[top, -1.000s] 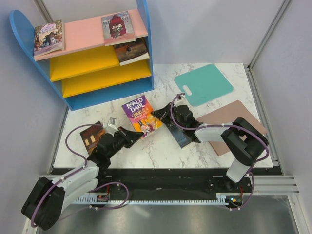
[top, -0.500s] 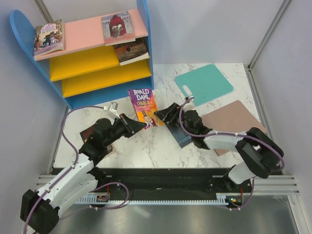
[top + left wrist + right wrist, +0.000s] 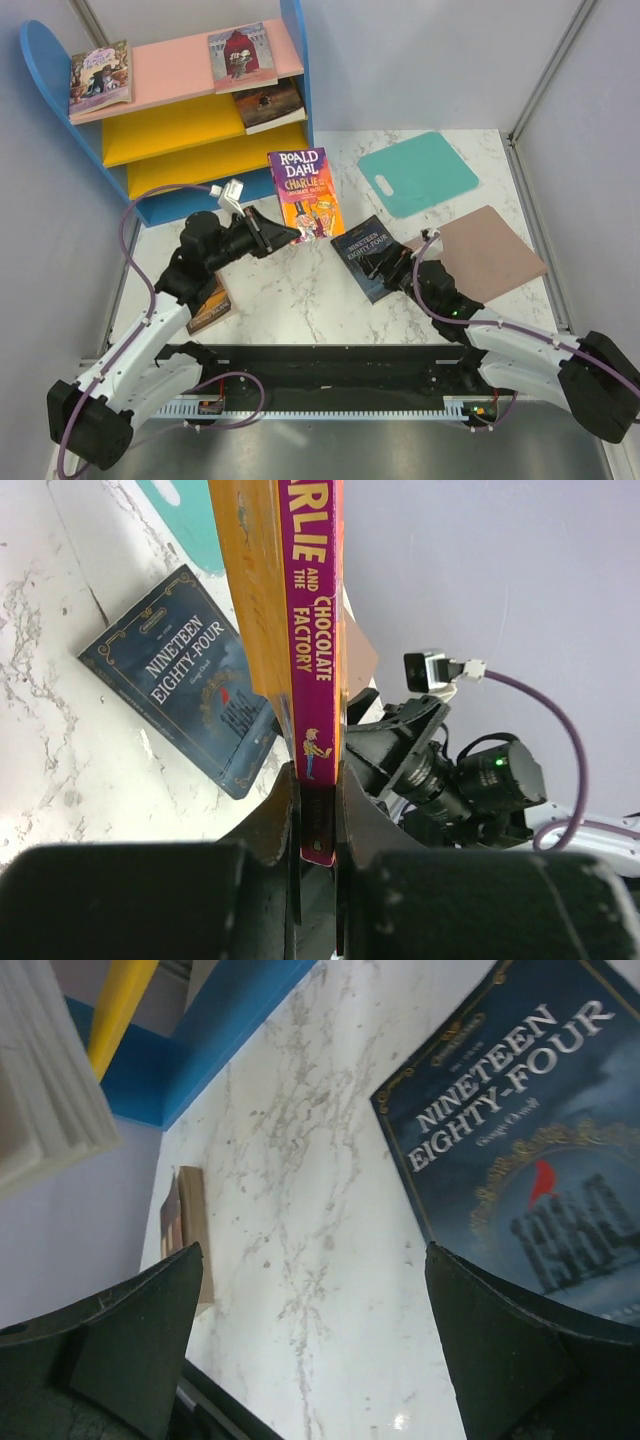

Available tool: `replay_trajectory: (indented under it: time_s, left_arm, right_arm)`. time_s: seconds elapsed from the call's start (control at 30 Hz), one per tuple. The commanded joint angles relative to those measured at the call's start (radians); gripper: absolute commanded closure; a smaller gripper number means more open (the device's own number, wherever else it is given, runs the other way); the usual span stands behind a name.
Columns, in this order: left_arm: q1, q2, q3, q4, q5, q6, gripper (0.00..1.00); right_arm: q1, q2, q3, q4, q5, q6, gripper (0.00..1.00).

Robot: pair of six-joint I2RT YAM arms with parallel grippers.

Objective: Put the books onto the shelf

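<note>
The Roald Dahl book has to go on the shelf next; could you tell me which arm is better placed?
Left: the left gripper clamps the Roald Dahl book near the shelf; the right gripper hangs open, empty.

The white marbled table (image 3: 300,300) carries the shelf (image 3: 45,50) at its far left corner, blue sides standing on the stone. Flat on the tabletop lie a teal mat (image 3: 420,172) toward the far right, a pinkish-brown mat (image 3: 490,250) nearer and reaching the right edge, a navy Nineteen Eighty-Four (image 3: 365,255) face up just beside that mat, and a brown-orange book (image 3: 212,305) near the left front. On the shelf's pink top board (image 3: 170,70) rest two paperbacks well apart: an illustrated paperback (image 3: 100,77) and a dark red book (image 3: 240,55). The upper yellow board (image 3: 170,125) holds a dark book (image 3: 270,105) at its right end.
</note>
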Motion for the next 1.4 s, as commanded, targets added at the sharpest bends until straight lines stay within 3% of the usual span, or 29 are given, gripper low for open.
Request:
replay_trajectory:
  time_s: [0.0,0.1,0.23,0.33,0.67,1.37]
  left_arm:
    - [0.069,0.021,0.064,0.127,0.114,0.058,0.98]
    - [0.150,0.067,0.055,0.211,0.203,0.003,0.98]
    - [0.256,0.127,0.015,0.473,0.322,-0.161,0.98]
    - [0.291,0.184,0.062,0.504,0.378,-0.169,0.98]
    - [0.396,0.331,0.089,0.771,0.484,-0.356,0.98]
    - [0.497,0.681,0.401,0.877,0.598,-0.623,0.98]
  right_arm:
    - [0.007,-0.010,-0.071,-0.043,0.077,-0.028,0.02]
    - [0.005,0.080,-0.046,-0.015,0.049,-0.056,0.02]
    - [0.005,0.217,-0.006,0.064,0.006,-0.068,0.02]
    - [0.005,0.306,0.004,0.109,-0.023,-0.067,0.02]
    - [0.005,0.326,0.008,0.115,-0.025,-0.079,0.02]
    - [0.005,0.346,0.017,0.106,-0.031,-0.077,0.02]
